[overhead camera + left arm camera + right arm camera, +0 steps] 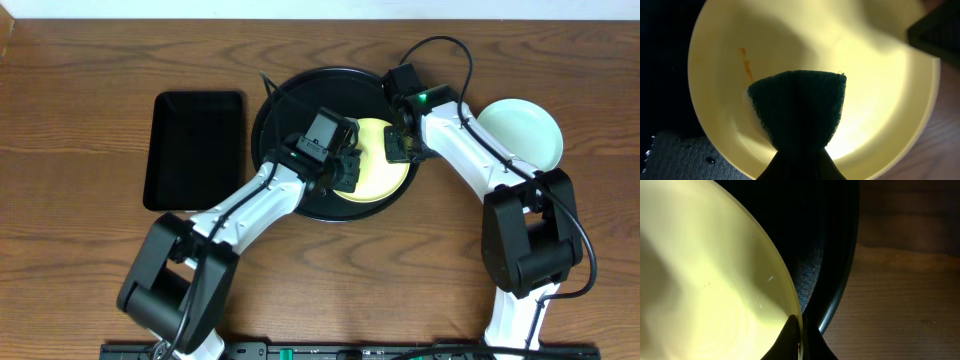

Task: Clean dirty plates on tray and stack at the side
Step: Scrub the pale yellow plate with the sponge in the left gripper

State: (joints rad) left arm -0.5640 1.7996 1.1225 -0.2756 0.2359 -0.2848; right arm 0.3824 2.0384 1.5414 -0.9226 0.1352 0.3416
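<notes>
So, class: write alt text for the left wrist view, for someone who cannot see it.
A dark green scouring pad, pinched narrow at the bottom, fans out over a pale yellow plate. A thin orange smear marks the plate above the pad's left corner.

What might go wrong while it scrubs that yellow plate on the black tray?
The right gripper pinches only the thin rim of the yellow plate, so scrubbing may twist it loose. The sponge in the left gripper sits beside the orange smear, not on it; a short stroke may miss it.
</notes>
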